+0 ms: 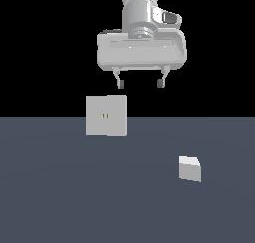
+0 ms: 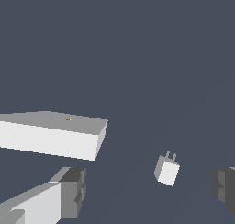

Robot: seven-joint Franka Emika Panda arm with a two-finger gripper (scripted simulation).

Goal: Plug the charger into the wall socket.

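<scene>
One charger [image 1: 190, 169] on floor, one wall socket [image 1: 105, 116] upright, well apart; fingers [image 1: 119, 82] wide, empty.

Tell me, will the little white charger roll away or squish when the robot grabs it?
Probably not. The charger looks like a boxy block with flat sides, so it should sit still rather than roll. It looks hard, so likely no squishing. In the wrist view its two thin prongs stick out; those may be the delicate part.

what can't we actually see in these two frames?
- Arm above the gripper: cut off by the exterior view's top edge.
- Charger prongs: hidden in the exterior view, visible only in the wrist view.
- Wall socket slots: tiny in both views, depth unreadable.
</scene>
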